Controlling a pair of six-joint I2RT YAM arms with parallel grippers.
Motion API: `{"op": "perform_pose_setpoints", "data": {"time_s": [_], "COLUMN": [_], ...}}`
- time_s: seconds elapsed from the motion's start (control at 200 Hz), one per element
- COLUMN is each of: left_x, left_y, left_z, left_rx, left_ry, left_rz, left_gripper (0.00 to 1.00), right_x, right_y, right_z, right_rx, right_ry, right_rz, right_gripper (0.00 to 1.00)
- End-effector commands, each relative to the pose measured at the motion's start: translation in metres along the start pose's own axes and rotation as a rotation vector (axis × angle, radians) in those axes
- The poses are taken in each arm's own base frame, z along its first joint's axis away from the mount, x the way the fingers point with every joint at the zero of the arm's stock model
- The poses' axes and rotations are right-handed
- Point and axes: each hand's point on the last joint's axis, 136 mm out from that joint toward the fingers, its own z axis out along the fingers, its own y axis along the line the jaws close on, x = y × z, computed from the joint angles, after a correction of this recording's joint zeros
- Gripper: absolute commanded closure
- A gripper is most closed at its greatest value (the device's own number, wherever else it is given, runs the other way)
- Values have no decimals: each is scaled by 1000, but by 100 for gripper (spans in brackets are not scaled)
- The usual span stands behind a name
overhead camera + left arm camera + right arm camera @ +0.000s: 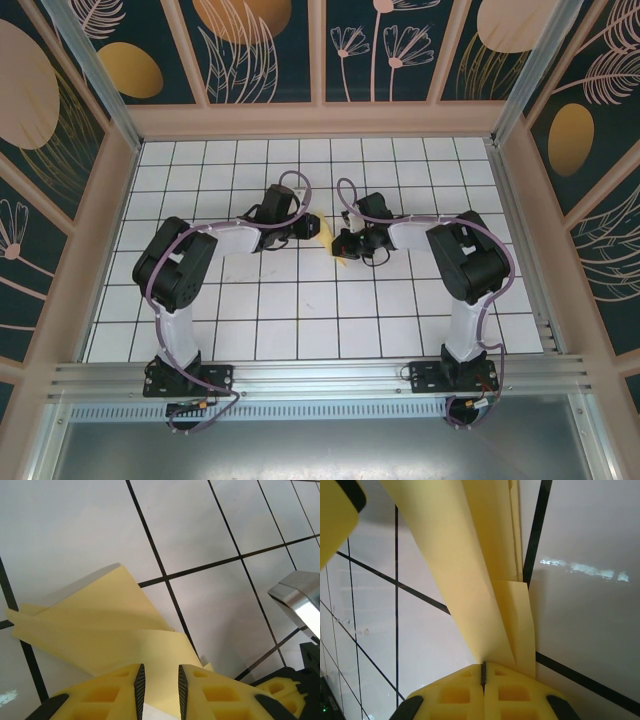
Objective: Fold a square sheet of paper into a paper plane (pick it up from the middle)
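The pale yellow paper (pixel 328 236) lies folded into a long, narrow, layered shape between the two grippers at mid-table. In the left wrist view the paper (pixel 110 625) shows overlapping flaps with a raised crease. My left gripper (pixel 160 687) is open, and the paper lies below and beyond its fingers (pixel 138 687). In the right wrist view, my right gripper (pixel 482 672) is shut on the near end of a raised fold of the paper (pixel 470 570). From above, the left gripper (pixel 312 226) and right gripper (pixel 346 243) almost touch over the paper.
The white grid table (pixel 300 310) stretches on all sides inside patterned walls (pixel 330 50). Part of the right arm (pixel 300 600) appears at the right edge of the left wrist view. A yellow finger of the left gripper (pixel 335 515) sits in the top left corner of the right wrist view.
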Motion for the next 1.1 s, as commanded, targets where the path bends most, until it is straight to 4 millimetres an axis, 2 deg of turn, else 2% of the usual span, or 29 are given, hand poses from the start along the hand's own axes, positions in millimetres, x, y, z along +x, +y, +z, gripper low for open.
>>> {"op": "perform_pose_setpoints", "data": {"time_s": [0.0,0.31,0.655,1.096], "left_x": [2,8,7,-8], "left_y": [3,23,44,74], "left_z": [4,18,26,26], "left_rx": [3,-73,-157,-210], "left_ry": [-5,16,26,19], "left_rz": [46,99,106,58], "left_gripper": [73,77,79,79], "right_x": [45,46,49,63], "right_y": [-55,-54,-57,-70], "right_z": [9,10,10,11], "right_rx": [167,164,170,219], "right_ry": [129,133,143,180], "right_rz": [124,122,125,138], "right_gripper": [98,98,98,98]}}
